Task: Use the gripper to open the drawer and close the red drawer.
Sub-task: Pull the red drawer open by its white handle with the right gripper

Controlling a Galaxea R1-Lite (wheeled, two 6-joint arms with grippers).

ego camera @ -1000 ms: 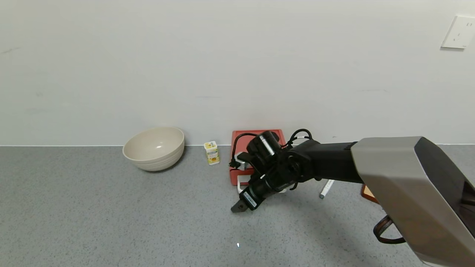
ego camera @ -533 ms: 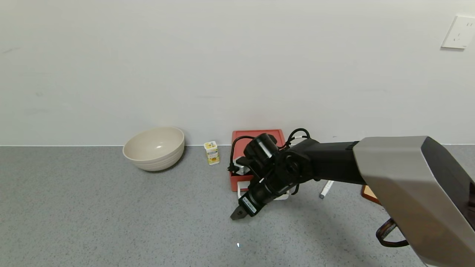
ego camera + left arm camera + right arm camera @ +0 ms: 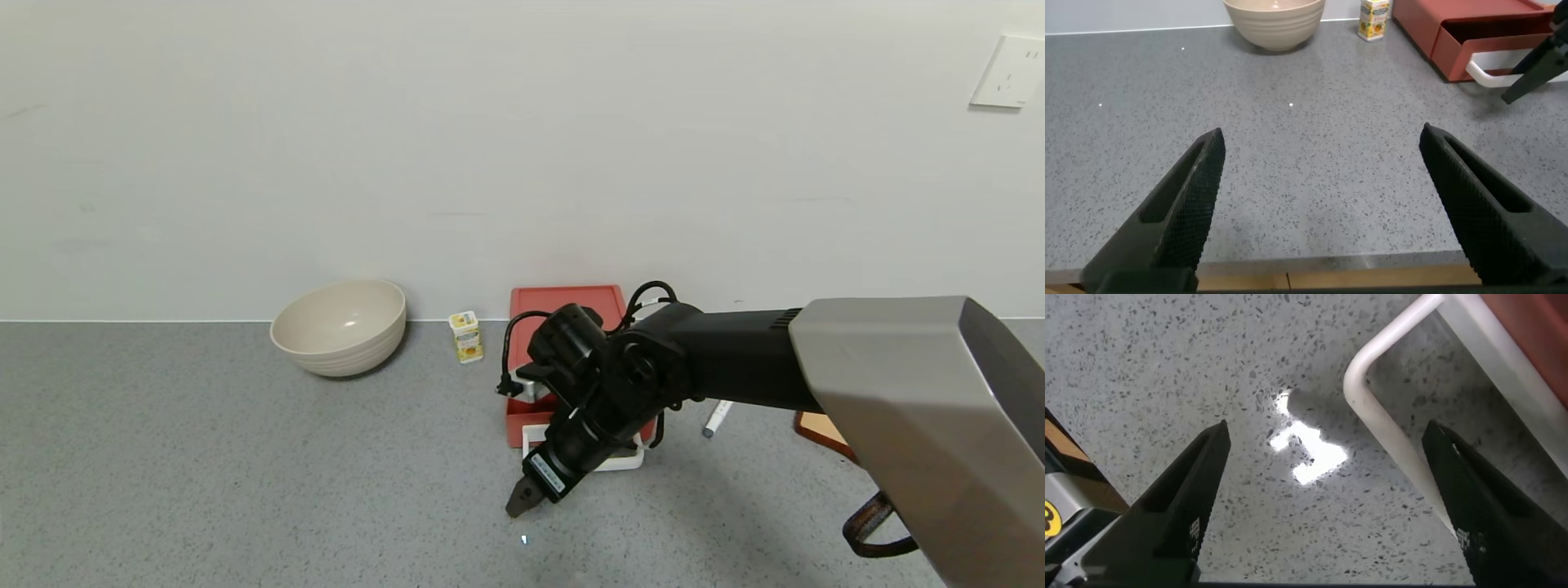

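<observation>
Head view: right gripper (image 3: 522, 500) w/ fingers spread wide, holding nothing, one finger hooked behind drawer (image 3: 563, 425) handle (image 3: 622, 463), above desk (image 3: 245, 474). Left gripper (image 3: 1323, 204) also wide, well apart.

Head overlooks; both wrists share drawer (image 3: 1490, 49) handle (image 3: 1404, 433).

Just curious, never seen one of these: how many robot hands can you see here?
2. The right hand hangs just in front of the red drawer; the left hand hovers in front of the grey counter, seen only by its wrist camera.
</observation>
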